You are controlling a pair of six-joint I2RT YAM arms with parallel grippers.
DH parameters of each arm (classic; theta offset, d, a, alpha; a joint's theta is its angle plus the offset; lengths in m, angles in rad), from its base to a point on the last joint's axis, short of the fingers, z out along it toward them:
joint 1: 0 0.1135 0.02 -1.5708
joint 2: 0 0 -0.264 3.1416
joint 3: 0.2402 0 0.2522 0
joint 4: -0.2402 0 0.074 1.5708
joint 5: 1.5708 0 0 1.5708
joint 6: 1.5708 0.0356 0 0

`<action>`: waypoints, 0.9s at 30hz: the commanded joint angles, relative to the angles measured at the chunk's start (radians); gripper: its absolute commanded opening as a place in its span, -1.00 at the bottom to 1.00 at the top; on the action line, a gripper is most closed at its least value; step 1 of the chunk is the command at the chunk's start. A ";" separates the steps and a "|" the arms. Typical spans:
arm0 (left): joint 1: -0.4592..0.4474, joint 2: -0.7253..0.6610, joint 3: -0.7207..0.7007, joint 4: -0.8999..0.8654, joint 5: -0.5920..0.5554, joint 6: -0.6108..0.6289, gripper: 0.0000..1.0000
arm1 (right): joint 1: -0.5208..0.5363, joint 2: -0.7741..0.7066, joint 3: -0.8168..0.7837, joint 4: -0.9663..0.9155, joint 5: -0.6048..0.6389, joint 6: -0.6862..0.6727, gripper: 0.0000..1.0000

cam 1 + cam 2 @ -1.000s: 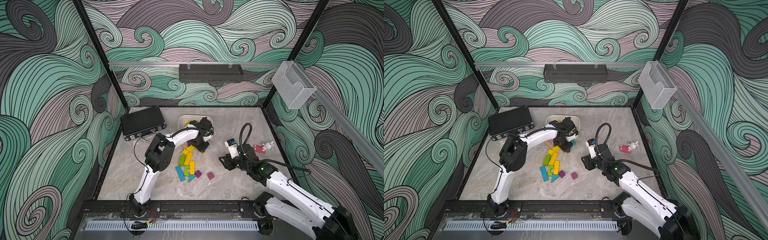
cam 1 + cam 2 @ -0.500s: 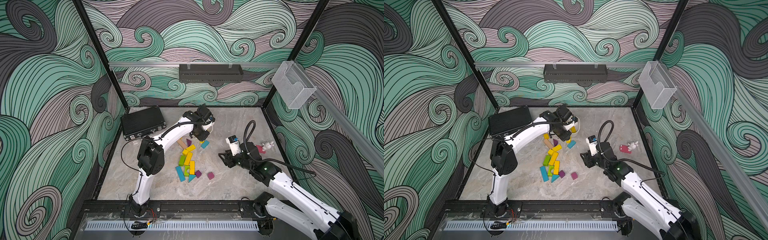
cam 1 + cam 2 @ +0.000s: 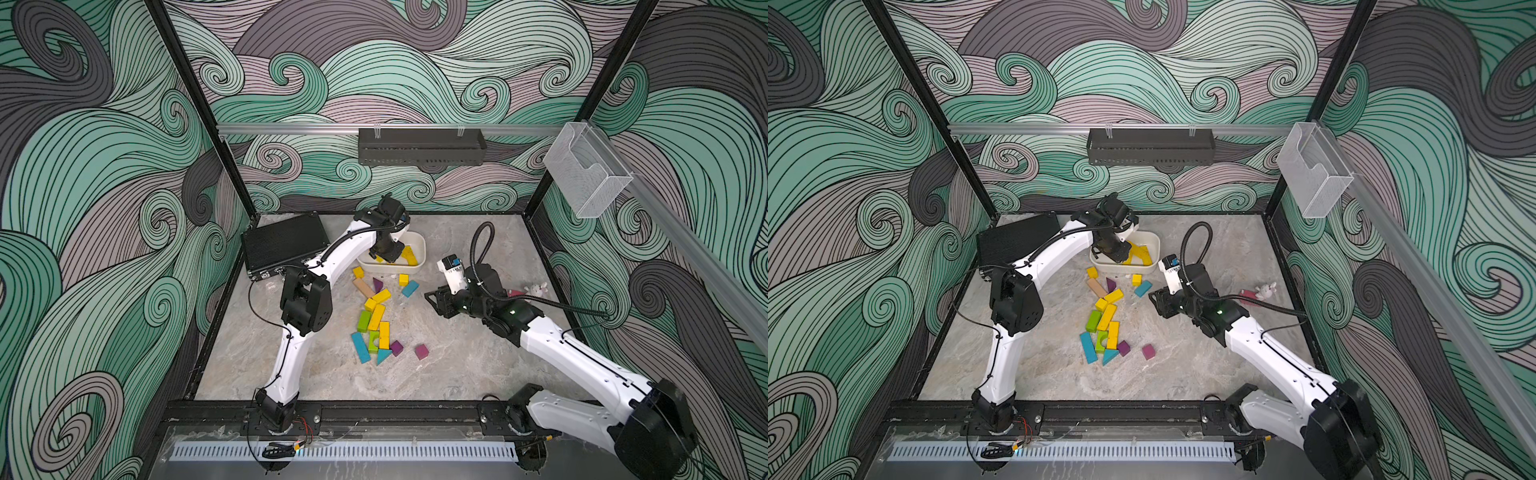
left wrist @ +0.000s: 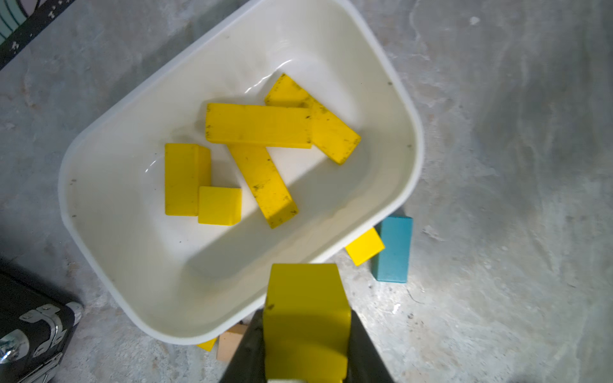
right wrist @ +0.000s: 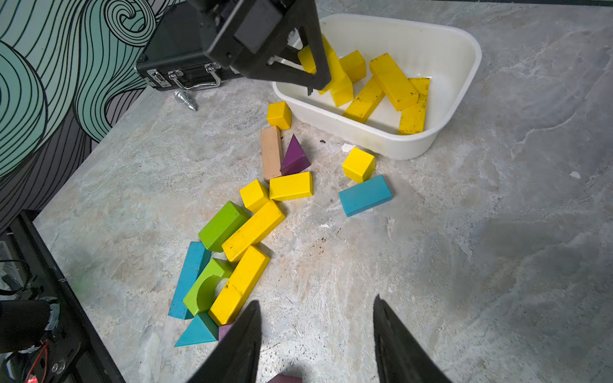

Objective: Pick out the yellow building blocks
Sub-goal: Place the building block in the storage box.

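Right now the left gripper [image 4: 306,320] pinches the held yellow block [image 4: 305,288], jaws pressed on its two sides. The block's long axis seems to run along the fingers, free end pointing ahead and down. The white tub [image 4: 139,252] lies ahead of and below this gripper, its near rim right under the block's tip. My read: the drop turns on that tip clearing the rim inward, so a little more forward reach first.

Five yellow building blocks [image 4: 258,126] lie crossed inside the tub, and six more lie loose on the counter [image 5: 497,232]. The right gripper [image 5: 316,301] is spread and empty, and it is the nearer arm to the loose ones. The loose yellow bar [image 5: 240,285] lies just ahead of its tips, long axis running diagonally away, touching the lime-green arch [image 5: 205,291].

Hidden: the held block's rear end is cut off in the left wrist view. In both top views the left gripper covers the block. One yellow cube [image 4: 207,345] is mostly behind the tub rim. Block-to-rim contact: cannot tell.
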 commanded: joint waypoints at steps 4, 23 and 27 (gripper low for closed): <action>0.073 0.053 0.035 0.035 -0.029 -0.027 -1.00 | 0.000 0.061 0.070 0.012 0.008 -0.049 0.11; 0.148 0.230 0.189 0.155 -0.043 -0.043 -0.04 | 0.016 0.212 0.148 0.054 0.009 -0.052 0.13; 0.148 0.228 0.188 0.158 -0.037 -0.047 0.28 | 0.015 0.222 0.154 0.054 0.009 -0.054 0.13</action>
